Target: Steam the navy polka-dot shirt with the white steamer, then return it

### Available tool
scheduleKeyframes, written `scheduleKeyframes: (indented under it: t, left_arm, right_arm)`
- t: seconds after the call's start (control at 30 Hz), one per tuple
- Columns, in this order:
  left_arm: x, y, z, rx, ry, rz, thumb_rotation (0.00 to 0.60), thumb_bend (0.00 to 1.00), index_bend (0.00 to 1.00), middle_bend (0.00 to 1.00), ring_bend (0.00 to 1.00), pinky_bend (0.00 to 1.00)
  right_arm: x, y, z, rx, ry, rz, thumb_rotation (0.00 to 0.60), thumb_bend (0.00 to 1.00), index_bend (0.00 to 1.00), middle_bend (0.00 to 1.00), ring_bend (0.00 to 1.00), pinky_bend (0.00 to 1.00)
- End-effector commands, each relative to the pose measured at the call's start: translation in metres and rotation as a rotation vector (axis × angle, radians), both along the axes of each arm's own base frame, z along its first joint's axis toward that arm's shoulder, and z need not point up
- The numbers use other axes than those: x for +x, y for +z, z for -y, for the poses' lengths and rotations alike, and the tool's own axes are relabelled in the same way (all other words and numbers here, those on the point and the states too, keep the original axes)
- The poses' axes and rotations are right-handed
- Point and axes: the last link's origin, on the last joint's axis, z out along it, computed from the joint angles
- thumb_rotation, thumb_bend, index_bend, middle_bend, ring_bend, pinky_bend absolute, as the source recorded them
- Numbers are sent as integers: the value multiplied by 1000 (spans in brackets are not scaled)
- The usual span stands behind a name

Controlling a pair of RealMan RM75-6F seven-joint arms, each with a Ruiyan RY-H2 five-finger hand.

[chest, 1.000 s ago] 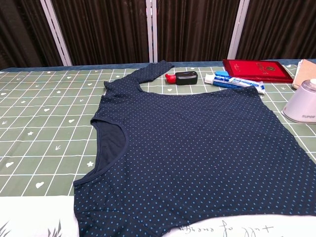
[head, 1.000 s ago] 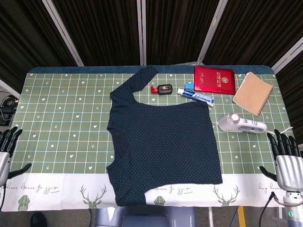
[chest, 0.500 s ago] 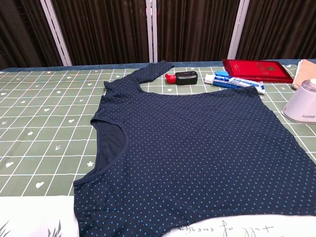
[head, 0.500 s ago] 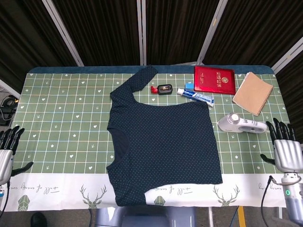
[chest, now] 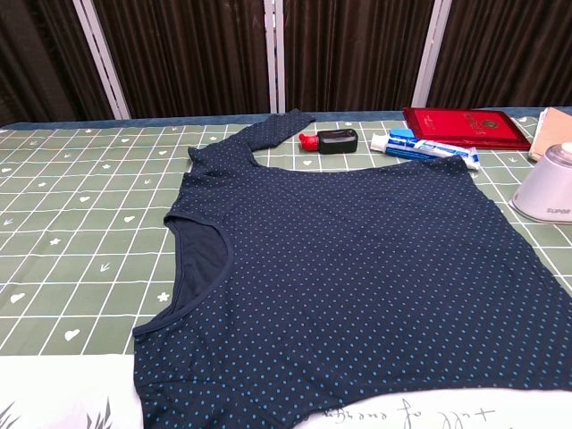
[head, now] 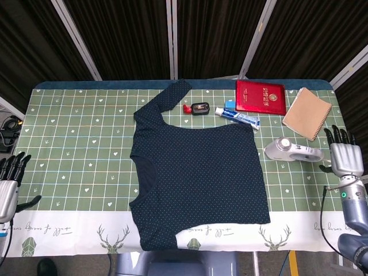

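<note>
We see the table point(head: 75, 138) under a green grid-patterned cloth. The navy polka-dot shirt point(head: 198, 172) lies flat at its centre, one sleeve angled to the far edge, pale blue dots plain in the chest view, collar opening at the left. The red hardcover book point(head: 260, 96) and tan notebook point(head: 307, 113) lie at far right. The white handheld steamer point(head: 292, 150) lies on its side just right of the shirt. The right robot hand point(head: 341, 157), fingers spread and empty, hovers near the steamer's tail; the left robot hand point(head: 10, 184) is likewise spread and empty at the left edge.
</note>
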Motion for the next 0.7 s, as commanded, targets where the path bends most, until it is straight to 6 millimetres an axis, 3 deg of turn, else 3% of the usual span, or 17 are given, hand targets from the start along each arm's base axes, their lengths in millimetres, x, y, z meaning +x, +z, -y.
scheduleKeyframes:
  t: [0.03,0.2,0.7]
  left_arm:
    - [0,-1,-1,0,2,-5,600,0,0,0,0,0]
    - [-2,-2,-2,3,9,-9,600,0,0,0,0,0]
    - [-4,1,-4,13,20,-6,600,0,0,0,0,0]
  right_arm:
    - [0,-12,6,29,-9,-12,600,369,3,0,0,0]
    - [3,-28,16,41,-4,-20,600,471,35,26,0,23]
    - [8,-61,33,77,-21,-36,600,493,70,57,0,44]
